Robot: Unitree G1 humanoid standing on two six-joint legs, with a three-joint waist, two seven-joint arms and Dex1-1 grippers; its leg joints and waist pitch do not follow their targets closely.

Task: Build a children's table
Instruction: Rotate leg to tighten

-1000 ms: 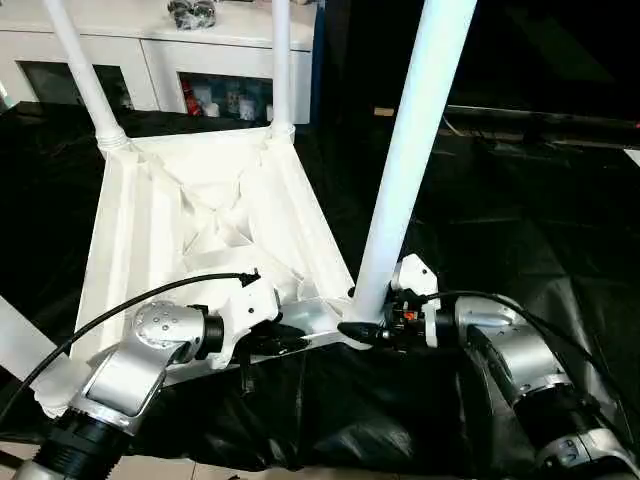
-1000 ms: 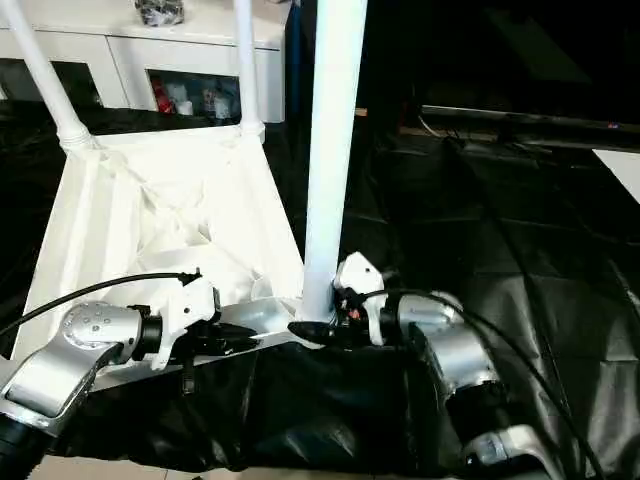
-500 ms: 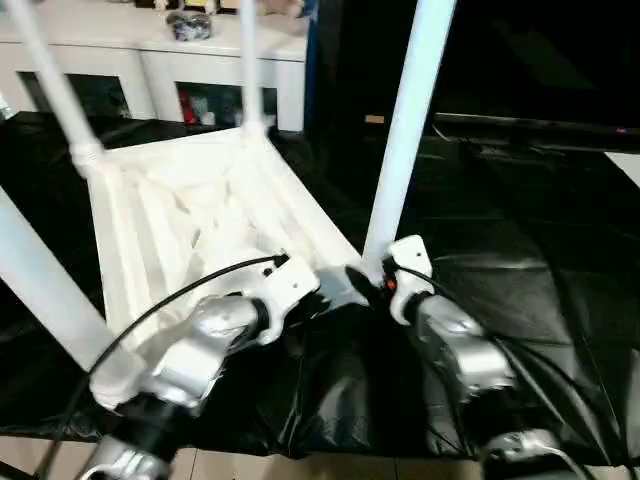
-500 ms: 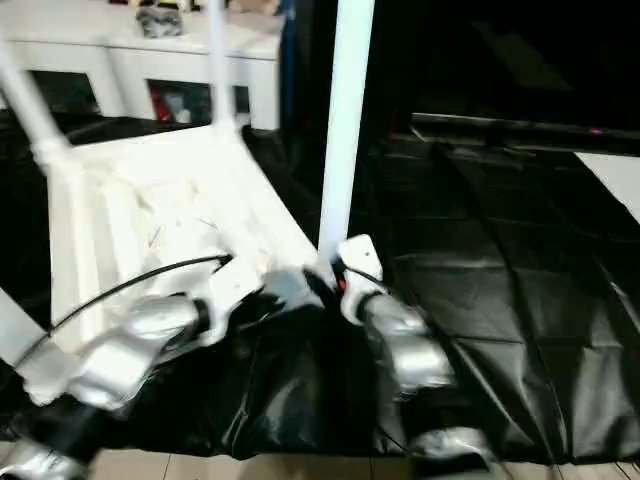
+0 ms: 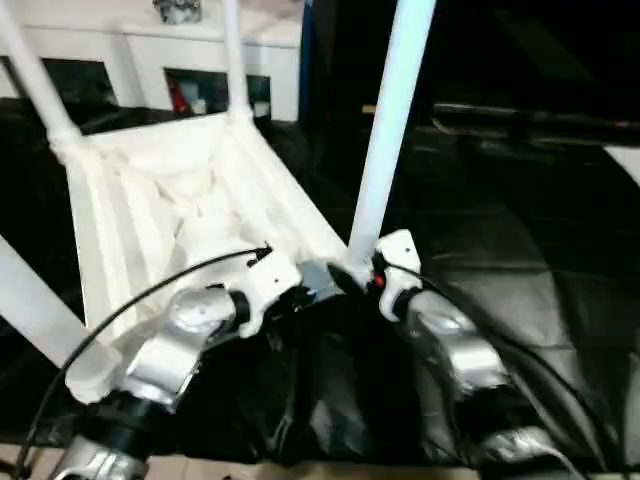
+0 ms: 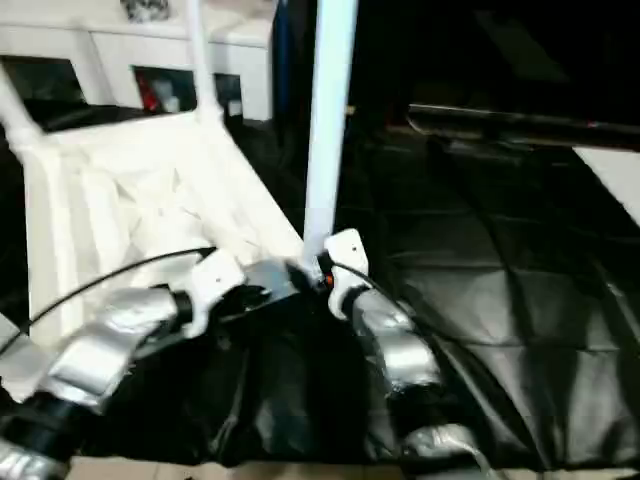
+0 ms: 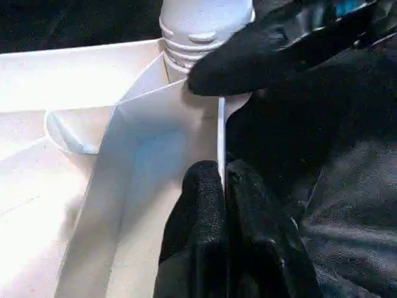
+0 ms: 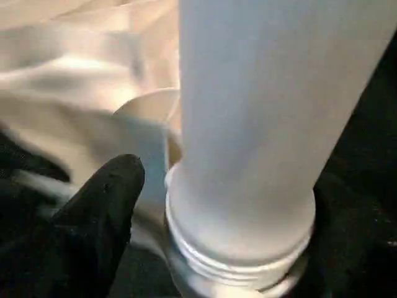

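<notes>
Upturned children's table (image 5: 150,200) at centre left, left gripper (image 7: 220,186) pinched shut on its near rim, right gripper (image 5: 362,280) beside the leg (image 5: 385,140), spread unclear.

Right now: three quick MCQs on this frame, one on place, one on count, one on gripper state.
1. The table top lies:
A. underside up on black sheeting
B. on the cabinet
C. on its side on bare floor

2. Legs standing in its sockets:
A. one
B. two
C. four

3. The left gripper:
A. wide open above the table
B. shut on the table top's edge
C. holding a loose leg

Key:
1 A, ribs face up, black sheeting around.
2 C, a leg at every corner, nearest leg.
3 B, fingers pinch the thin rim.
</notes>
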